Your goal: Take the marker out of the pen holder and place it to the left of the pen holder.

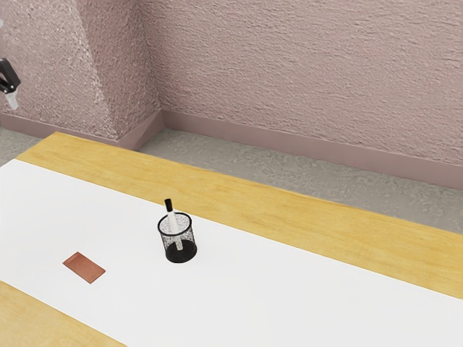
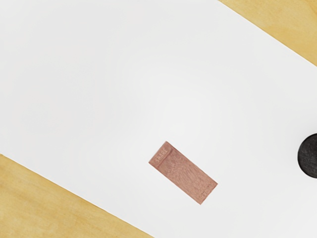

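The black-capped white marker (image 1: 173,220) leans inside the black wire-mesh pen holder (image 1: 179,256), its cap above the rim. The gripper (image 1: 11,100) hangs high, well apart from it; whether its pincer is spread or pressed together, one cannot tell. A grip on the cap alone could pull it off — leaving the barrel behind. A slanted lift might snag the rim and tip the holder; laid down carelessly, the marker could roll — perhaps toward the reddish-brown card (image 1: 84,267).

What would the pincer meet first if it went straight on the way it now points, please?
The pincer points down, so it would probably meet the white mat first, perhaps near the reddish card; depth leaves the exact spot unclear.
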Robot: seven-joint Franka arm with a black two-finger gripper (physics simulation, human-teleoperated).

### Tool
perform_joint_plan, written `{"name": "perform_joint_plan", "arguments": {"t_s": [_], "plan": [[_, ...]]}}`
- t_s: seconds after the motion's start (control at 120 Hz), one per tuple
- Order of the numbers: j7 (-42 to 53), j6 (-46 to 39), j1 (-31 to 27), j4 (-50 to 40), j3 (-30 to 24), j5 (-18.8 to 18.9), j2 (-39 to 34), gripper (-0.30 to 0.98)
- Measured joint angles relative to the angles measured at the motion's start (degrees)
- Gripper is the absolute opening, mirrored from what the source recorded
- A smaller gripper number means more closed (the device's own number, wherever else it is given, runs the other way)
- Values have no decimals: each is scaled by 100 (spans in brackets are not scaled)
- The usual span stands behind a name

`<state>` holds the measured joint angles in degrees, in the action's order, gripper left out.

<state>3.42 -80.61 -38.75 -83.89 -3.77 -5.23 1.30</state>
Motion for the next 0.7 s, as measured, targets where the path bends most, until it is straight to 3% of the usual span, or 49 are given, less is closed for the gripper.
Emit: {"name": "perform_joint_plan", "arguments": {"t_s": [0.075,0.133,0.233,0.308,0.367,0.5,0.7], "plan": [[16,-200,161,-81,28,107,68,69],[26,-367,662,-255,35,167,139,69],[36,-1097,2281,-1455,72,130,-103,69],[44,-2029,3778,-2775,266,-152,-464,68],[50,-2829,4507,-3489,595,-307,-595,68],[106,-4583,3656,-4564,935,-434,-870,68],[285,-6310,3826,-4955,945,-421,-662,69]]}}
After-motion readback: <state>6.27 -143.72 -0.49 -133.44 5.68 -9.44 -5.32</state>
